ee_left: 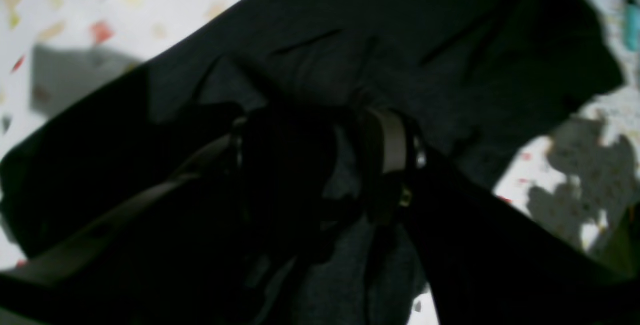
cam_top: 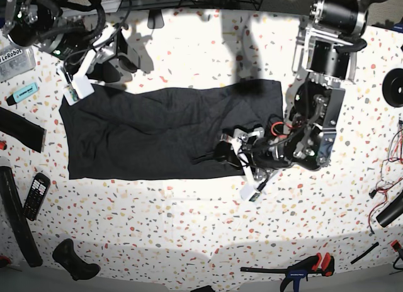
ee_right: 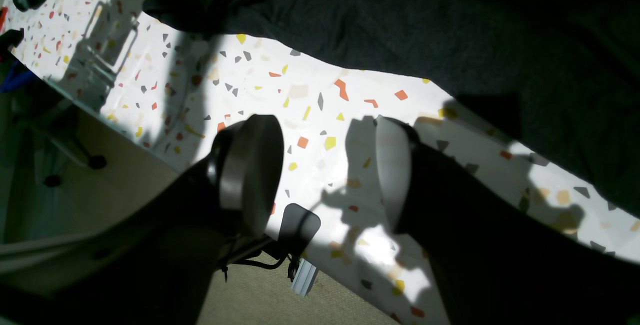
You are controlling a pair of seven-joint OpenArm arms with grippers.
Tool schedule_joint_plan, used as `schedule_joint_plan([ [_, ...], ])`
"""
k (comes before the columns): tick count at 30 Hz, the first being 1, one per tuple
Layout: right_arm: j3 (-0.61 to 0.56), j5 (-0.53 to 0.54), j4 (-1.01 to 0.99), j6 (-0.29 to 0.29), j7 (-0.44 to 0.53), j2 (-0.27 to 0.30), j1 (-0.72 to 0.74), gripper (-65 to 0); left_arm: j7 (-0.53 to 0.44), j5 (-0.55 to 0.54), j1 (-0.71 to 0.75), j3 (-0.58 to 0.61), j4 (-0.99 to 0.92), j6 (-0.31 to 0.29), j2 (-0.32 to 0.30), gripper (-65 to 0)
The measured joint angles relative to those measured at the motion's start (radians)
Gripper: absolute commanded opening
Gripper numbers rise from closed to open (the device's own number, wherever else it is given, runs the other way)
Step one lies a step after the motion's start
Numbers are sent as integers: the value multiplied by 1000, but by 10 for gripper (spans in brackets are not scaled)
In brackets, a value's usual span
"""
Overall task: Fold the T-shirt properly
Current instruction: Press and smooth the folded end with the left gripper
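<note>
I see the dark charcoal soft-fabric T-shirt [cam_top: 170, 131] lying flat as a wide rectangle on the white speckled terrazzo tabletop [cam_top: 189, 229], stretching from the left part of the table to about the middle. Its plain side faces up, with a few shallow wrinkles.

My left gripper [cam_top: 217, 155] is held well above the shirt's right near corner. In the left wrist view its fingers [ee_left: 395, 140] stand apart with dark cloth visible below them.

My right gripper [ee_right: 327, 170] hangs above bare tabletop just off the shirt's far left edge, its two pads clearly spread with nothing between them.

A black remote control [cam_top: 36, 194] lies near the table's left edge, and an orange-handled clamp [cam_top: 302, 267] rests along the near edge.
</note>
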Motion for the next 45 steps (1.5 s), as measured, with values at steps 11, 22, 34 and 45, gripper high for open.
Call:
schedule_joint_plan([
  [11,0,0,0,0,0,0,0,-321,-8,11,0,-1,0,19,40,-371],
  [22,0,26,0,0,-12,0,0,-321,-61,124,0,-2,-14,20,83,-371],
  [34,0,26,0,0,-15,0,0,-321,-162,39,-138,-2,-331,21,86,-371],
  [45,0,26,0,0,-14,0,0,-321,-150,76,-205,-3,-351,20,187,-371],
])
